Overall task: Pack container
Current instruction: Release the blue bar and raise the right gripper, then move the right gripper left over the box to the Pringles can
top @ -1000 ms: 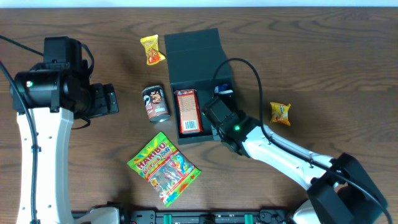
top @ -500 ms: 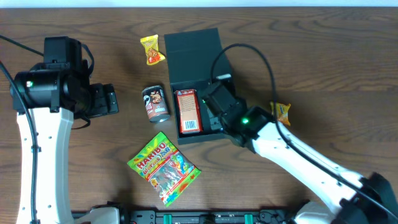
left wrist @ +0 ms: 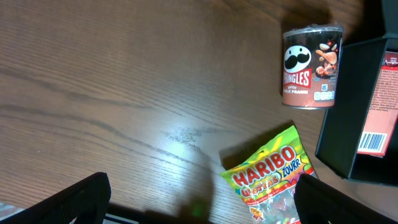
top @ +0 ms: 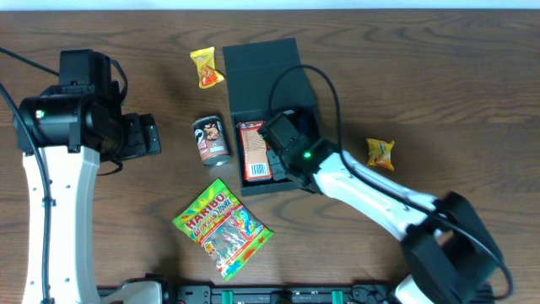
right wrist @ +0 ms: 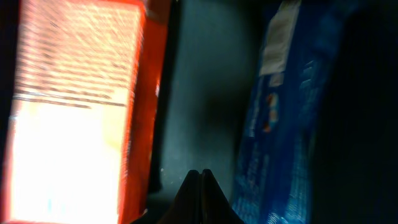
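While it stands open | container (top: 263, 72): dark green, matte, square

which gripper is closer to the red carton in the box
Right. The right gripper sits shut inside the container, just beside the red carton. The left gripper hangs open far off to the left, beyond the Pringles can.

The wooden table (left wrist: 124, 93) is showing smooth, faintly shiny grain, the container (top: 261, 63) is looking matt, the bag (top: 222, 230) is gleaming like glossy plastic, and the carton (top: 254, 150) is looking like printed card.
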You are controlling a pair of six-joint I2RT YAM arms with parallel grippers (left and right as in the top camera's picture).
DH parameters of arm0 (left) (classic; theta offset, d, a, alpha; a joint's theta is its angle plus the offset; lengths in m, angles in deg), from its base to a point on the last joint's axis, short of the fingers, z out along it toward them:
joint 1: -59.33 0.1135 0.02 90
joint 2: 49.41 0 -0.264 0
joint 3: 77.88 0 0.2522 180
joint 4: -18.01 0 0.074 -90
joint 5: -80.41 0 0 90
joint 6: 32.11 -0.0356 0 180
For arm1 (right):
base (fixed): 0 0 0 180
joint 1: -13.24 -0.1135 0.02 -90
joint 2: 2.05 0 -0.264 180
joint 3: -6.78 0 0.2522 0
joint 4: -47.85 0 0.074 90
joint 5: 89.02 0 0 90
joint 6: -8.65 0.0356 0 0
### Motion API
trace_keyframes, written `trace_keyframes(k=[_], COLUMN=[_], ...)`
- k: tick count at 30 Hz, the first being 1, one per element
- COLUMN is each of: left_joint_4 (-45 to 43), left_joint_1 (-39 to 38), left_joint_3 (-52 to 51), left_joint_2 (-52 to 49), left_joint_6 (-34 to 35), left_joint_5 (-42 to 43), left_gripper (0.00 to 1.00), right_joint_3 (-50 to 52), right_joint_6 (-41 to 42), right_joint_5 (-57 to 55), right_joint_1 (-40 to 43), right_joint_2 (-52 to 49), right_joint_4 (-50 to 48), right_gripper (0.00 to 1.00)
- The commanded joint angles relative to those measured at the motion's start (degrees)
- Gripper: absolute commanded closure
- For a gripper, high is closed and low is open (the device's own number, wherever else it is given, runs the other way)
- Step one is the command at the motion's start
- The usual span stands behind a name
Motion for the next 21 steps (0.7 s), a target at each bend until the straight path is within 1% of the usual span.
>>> trace_keyframes(k=[1,5,11,18,21], left_joint_4=[0.11,0.11,0.11,0.11,0.11], left_joint_1=[0.26,0.26,0.26,0.26,0.26], left_joint_3=[0.11,0.11,0.11,0.11,0.11], left_joint_2=[0.00,0.00,0.00,0.00,0.00], left_joint_6=[0.87,0.85,0.85,0.85,0.85], left_joint_5=[-0.33,-0.33,-0.33,-0.33,-0.33], left_gripper=[0.05,0.05,0.05,0.05,0.05], right_joint_3=[-0.22,-0.22,-0.22,-0.22,-0.22], right_joint_6=[-0.22,-0.20,-0.20,-0.20,0.04], right_joint_5=[-1.38,-3.41,-10.82,-11.65,-14.38], right_joint_1=[0.31,0.52,0.92,0.92,0.90], right_joint_2=[-2.67,-4.92,-5.31,-5.31,-5.31], right_joint_4=[-0.20,0.07,2.03,2.67,3.89], right_gripper=[0.98,0.98,0.96,0.97,0.97])
